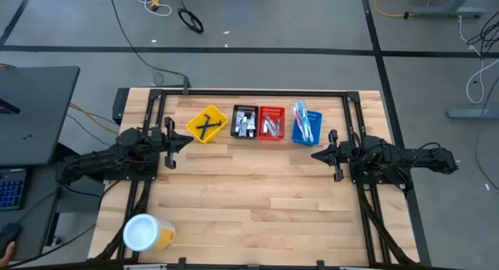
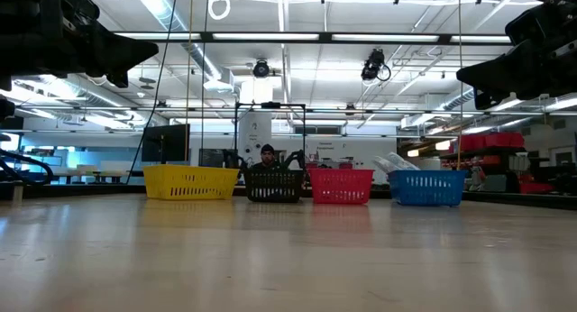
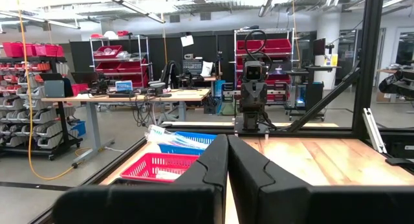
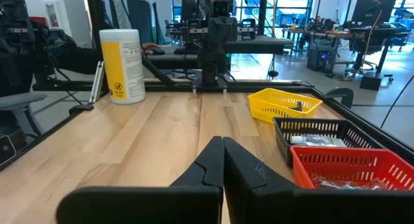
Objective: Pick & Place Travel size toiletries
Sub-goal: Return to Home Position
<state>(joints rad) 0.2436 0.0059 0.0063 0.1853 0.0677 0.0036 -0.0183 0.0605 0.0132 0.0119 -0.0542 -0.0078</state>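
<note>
The toiletries (image 1: 245, 123) all lie in the baskets (image 1: 271, 108), with none loose on the table (image 1: 257, 192). Sorting looks done to me. My left gripper (image 1: 187, 140) and right gripper (image 1: 315, 154) are closed and empty.

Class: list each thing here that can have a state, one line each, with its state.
Left end effector, shut, empty, raised, table's left side.
Right end effector, shut, empty, raised, table's right side.
Yellow basket, upright, holds dark razors.
Black basket, upright, holds white tubes.
Red basket, upright, holds silvery items.
Blue basket, upright, holds toothbrushes.
Yellow jar, upright, lid on.
</note>
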